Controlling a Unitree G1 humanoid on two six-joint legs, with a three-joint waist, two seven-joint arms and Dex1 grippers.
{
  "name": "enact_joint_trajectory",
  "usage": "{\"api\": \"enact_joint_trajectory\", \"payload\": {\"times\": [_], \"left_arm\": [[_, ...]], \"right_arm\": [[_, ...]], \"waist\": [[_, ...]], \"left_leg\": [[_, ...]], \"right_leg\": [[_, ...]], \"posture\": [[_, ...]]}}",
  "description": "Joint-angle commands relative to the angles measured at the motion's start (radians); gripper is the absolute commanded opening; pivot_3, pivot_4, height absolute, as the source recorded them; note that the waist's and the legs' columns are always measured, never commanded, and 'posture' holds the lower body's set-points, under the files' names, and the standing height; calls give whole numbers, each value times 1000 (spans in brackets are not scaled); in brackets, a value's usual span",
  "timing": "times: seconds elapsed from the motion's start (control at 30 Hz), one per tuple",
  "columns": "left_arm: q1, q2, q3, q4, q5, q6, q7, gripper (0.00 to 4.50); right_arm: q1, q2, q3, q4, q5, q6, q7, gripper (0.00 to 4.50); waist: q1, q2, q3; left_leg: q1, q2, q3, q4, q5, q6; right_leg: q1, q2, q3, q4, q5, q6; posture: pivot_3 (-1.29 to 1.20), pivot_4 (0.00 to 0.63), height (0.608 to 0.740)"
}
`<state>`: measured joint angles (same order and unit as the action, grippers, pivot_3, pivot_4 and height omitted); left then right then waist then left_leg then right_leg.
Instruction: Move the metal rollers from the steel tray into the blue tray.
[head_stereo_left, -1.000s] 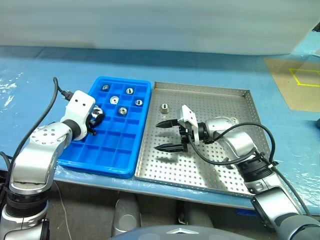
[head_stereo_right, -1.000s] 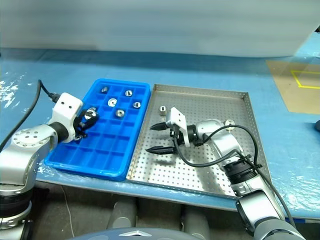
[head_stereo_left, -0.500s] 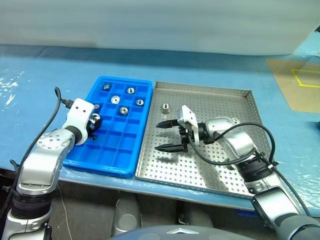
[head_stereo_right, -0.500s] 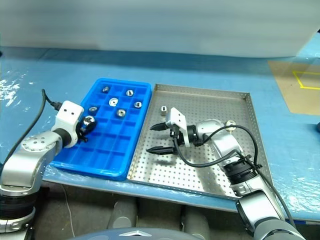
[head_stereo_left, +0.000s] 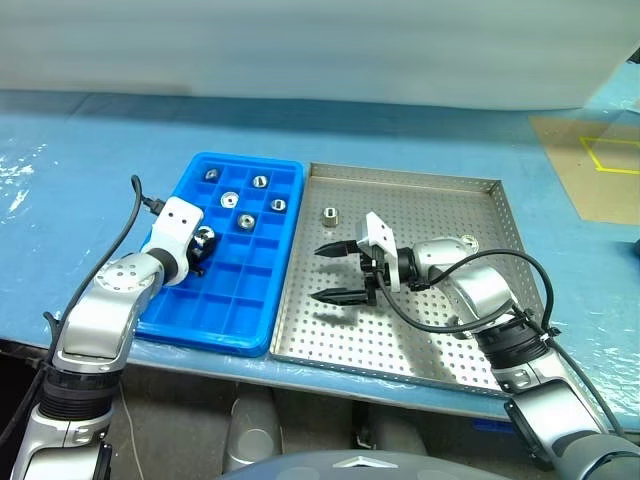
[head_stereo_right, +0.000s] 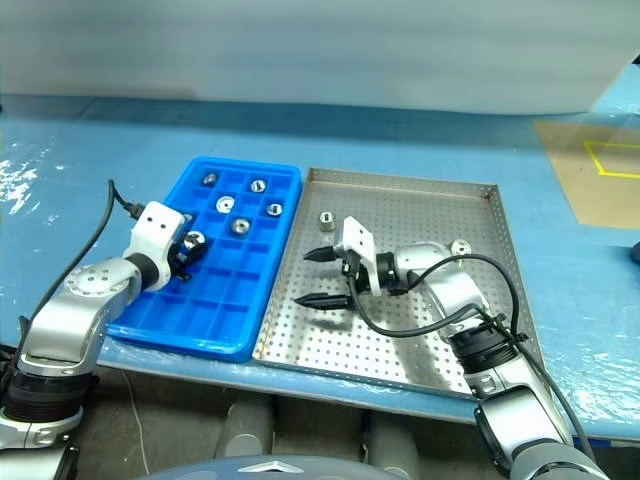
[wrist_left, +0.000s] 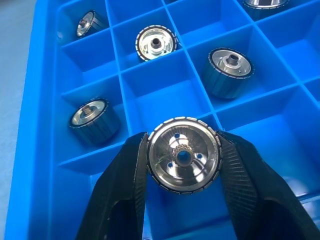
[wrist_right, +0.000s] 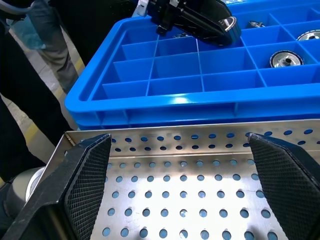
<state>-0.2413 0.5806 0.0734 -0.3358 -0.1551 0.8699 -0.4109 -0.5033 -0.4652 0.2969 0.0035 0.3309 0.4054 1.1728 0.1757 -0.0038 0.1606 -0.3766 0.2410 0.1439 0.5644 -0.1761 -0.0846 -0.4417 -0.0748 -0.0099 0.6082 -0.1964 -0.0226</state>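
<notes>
The blue tray lies left of the steel tray. My left gripper hangs just above the blue tray's second column from the left, shut on a metal roller that faces the wrist camera. Several more rollers sit in compartments at the tray's far end, among them one and another. Three rollers stay on the steel tray, one near its far left and two by my right arm. My right gripper hovers open over the steel tray's left side, pointing at the blue tray with nothing between its fingers.
Both trays rest on a table with a blue covering, close to its front edge. A brown board with yellow tape lies at the far right. A black cable loops off my left wrist.
My left arm has sunk and reached slightly forward, bringing the held roller closer to the blue tray's compartments. The right gripper has stayed where it was, open.
</notes>
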Motion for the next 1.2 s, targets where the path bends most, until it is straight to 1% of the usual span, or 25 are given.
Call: {"api": "enact_joint_trajectory", "payload": {"times": [0.03,0.07,0.1,0.2,0.27,0.37,0.47,0.7,0.77,0.83,1.0,1.2], "left_arm": [[-18,12,6,-19,-3,-6,-8,2041],[-18,13,6,-19,-4,-5,-9,2442],[-20,13,8,-21,-6,-1,-10,2690],[-22,15,5,-28,-15,10,-20,3813],[-26,13,1,-31,-11,5,-17,4455],[-47,-6,4,-35,-25,8,-15,4455],[-80,-24,-21,-17,-22,-22,-17,4455],[-218,-93,-75,115,-23,-99,-37,4455],[-268,-102,-98,186,-15,-134,-56,4455],[-336,-117,-126,297,-9,-187,-92,4455],[-482,-151,-187,586,31,-370,-178,4455],[-607,-206,-224,837,54,-555,-298,4455]], "right_arm": [[-1,-3,-22,-44,14,-3,-3,4500],[0,-3,-23,-45,14,-3,-3,4500],[0,-3,-23,-44,14,-3,-4,4500],[0,-2,-24,-44,13,-5,-7,4500],[1,-3,-24,-45,13,-4,-7,4500],[2,-5,-26,-48,15,-3,-9,4500],[4,-7,-38,-59,23,6,-22,4500],[45,-21,-70,-120,31,41,-70,4500],[62,-24,-82,-143,38,58,-87,4500],[77,-27,-95,-169,47,79,-108,4500],[103,-11,-147,-211,58,106,-201,4500],[139,3,-176,-244,38,118,-313,4500]], "waist": [[0,0,0],[1,0,0],[1,0,0],[1,0,0],[1,0,0],[1,0,0],[0,0,0],[-3,0,0],[-10,0,0],[-18,0,0],[-38,0,0],[-59,0,0]], "left_leg": [[0,0,0,0,0,0],[0,0,0,0,0,0],[0,0,0,0,0,0],[0,0,0,0,0,0],[0,0,0,0,0,0],[0,0,0,0,0,0],[0,0,0,0,0,0],[0,0,0,0,0,0],[0,0,0,0,0,-1],[0,-1,0,0,0,-1],[1,-1,1,1,1,-1],[1,-1,1,0,1,-1]], "right_leg": [[0,0,0,0,0,0],[0,0,0,0,0,0],[0,0,0,0,0,0],[0,0,0,0,0,0],[0,0,0,0,0,0],[0,0,0,0,0,0],[0,0,0,0,0,0],[0,0,0,0,0,0],[0,0,1,0,0,0],[0,0,1,0,0,0],[0,0,2,1,0,1],[0,0,2,0,1,1]], "posture": [[299,150,740],[299,150,740],[299,150,740],[296,150,740],[296,150,740],[296,150,740],[272,150,740],[191,150,740],[173,150,740],[133,150,740],[50,150,740],[-21,150,740]]}}
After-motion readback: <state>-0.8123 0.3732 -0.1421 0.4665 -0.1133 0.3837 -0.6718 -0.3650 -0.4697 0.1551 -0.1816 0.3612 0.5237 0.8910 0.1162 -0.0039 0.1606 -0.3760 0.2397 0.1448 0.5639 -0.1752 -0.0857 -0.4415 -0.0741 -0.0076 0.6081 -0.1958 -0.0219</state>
